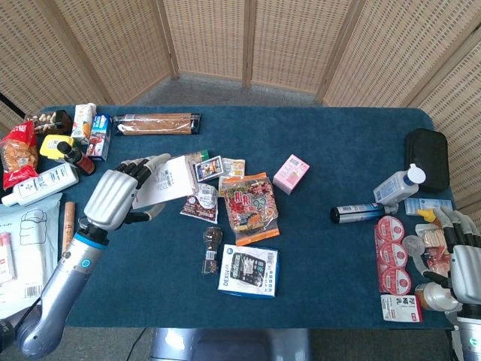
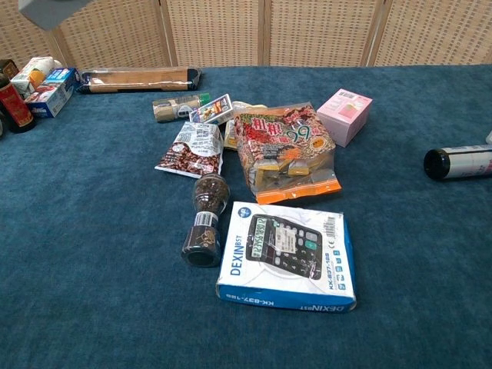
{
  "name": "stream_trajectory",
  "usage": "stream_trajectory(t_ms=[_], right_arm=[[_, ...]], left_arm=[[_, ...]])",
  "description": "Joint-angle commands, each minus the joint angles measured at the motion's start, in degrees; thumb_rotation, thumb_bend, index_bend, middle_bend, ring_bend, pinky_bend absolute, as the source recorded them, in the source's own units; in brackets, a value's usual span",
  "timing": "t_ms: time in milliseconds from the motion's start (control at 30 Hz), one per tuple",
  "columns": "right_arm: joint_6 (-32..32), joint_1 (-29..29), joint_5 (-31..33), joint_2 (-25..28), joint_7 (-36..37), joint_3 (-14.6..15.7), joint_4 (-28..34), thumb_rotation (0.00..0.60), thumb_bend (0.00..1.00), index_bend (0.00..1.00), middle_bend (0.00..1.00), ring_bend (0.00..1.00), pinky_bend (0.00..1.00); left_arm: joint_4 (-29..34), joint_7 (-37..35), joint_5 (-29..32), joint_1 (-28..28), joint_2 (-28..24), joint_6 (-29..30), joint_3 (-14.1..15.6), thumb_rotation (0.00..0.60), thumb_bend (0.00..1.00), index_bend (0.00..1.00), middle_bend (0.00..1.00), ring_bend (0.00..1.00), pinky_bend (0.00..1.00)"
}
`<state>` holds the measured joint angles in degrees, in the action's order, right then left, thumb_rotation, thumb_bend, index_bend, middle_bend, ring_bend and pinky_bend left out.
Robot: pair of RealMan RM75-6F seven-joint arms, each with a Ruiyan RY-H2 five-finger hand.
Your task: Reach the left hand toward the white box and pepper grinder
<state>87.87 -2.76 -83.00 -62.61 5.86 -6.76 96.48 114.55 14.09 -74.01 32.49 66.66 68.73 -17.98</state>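
My left hand (image 1: 113,197) is raised above the table's left half and grips the white box (image 1: 167,179), which is lifted and tilted. In the chest view only a corner of the white box (image 2: 48,11) shows at the top left edge. The pepper grinder (image 1: 211,249) lies on its side on the blue cloth, next to the calculator box (image 1: 249,271); the pepper grinder (image 2: 204,219) is plain in the chest view. My right hand (image 1: 464,265) rests at the table's right edge, fingers apart, holding nothing.
Snack bags (image 1: 252,199), a pink box (image 1: 291,173) and a coffee packet (image 1: 198,201) lie mid-table. Bottles, cartons and bags crowd the left edge (image 1: 45,162). A black tube (image 1: 355,213), bottle (image 1: 396,184) and packets (image 1: 394,256) sit at the right.
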Motion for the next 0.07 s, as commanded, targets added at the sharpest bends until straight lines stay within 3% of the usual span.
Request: stream_trajectory(t_ms=[33, 67], right_arm=[[-0.3, -0.2, 0.1, -0.2, -0.1, -0.1, -0.1, 0.587, 0.32, 0.0, 0.07, 0.0, 0.0], [-0.3, -0.3, 0.2, -0.3, -0.2, -0.1, -0.1, 0.588, 0.32, 0.0, 0.07, 0.0, 0.0]], left_arm=[[0.3, -0.4, -0.2, 0.0, -0.6, 0.7, -0.2, 0.6, 0.37, 0.43, 0.53, 0.7, 0.57], [0.4, -0.5, -0.3, -0.1, -0.8, 0.9, -0.2, 0.6, 0.37, 0.43, 0.53, 0.7, 0.57]])
